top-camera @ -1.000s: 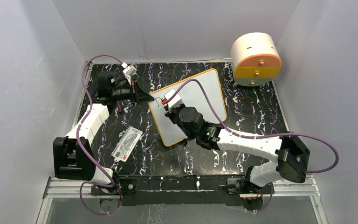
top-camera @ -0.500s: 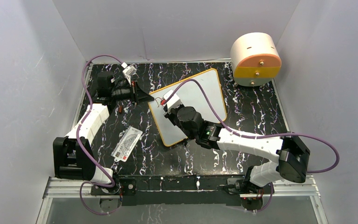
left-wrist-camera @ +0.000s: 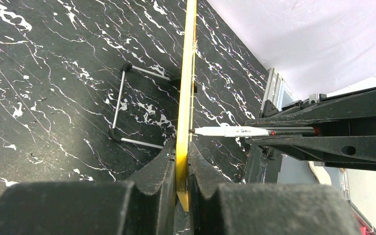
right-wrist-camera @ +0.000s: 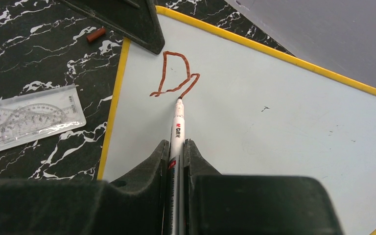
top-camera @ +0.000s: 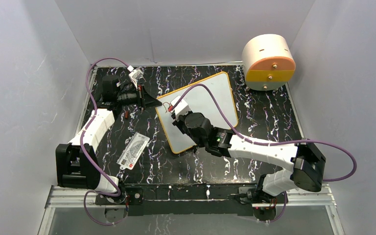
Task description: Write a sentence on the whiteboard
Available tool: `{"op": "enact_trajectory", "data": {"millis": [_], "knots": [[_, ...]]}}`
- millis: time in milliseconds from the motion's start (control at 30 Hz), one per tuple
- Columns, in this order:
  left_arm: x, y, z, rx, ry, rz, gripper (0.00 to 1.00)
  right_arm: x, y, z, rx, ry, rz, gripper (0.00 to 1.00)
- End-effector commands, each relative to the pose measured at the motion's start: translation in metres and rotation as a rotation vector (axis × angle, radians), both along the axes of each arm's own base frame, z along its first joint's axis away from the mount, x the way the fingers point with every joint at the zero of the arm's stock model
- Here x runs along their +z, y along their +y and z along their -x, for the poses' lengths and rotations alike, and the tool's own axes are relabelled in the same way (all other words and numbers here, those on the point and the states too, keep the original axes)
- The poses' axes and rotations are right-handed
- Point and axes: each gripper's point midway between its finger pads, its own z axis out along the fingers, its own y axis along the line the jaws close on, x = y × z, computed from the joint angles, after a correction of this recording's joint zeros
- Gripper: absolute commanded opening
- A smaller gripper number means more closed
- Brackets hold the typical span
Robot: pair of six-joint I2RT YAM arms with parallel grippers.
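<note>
We see the whiteboard (top-camera: pixel 215 98) propped up askew over the middle of the worktop (top-camera: pixel 269 117), toward its far edge. The left claw (left-wrist-camera: pixel 181 152) is pressed together on the yellow frame at the board's left corner. The right claw (right-wrist-camera: pixel 176 147) pinches a marker (right-wrist-camera: pixel 178 125) whose tip touches the board just below the sentence (right-wrist-camera: pixel 175 73), so far a reddish-brown "D"-like shape and a hooked stroke to its right, close to the frame's left edge. From there the plain white face runs to the board's far-right edge, and a clear ruler card (top-camera: pixel 133 151) lies apart on the worktop's near-left side.
</note>
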Motion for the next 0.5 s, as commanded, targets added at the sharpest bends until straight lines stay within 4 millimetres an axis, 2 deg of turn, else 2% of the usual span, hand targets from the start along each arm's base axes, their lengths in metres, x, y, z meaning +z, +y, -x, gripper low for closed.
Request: {"op": "enact_trajectory", "data": {"millis": [0, 467], "knots": [[-0.0016, 0.0019, 0.0052, -0.003, 0.007, -0.002, 0.0, 0.0204, -0.0008, 0.0025, 0.001, -0.002, -0.046, 0.0], [-0.0035, 0.0015, 0.0056, -0.007, 0.016, 0.001, 0.0, 0.0231, -0.0033, -0.0029, -0.037, -0.031, -0.096, 0.0]]}}
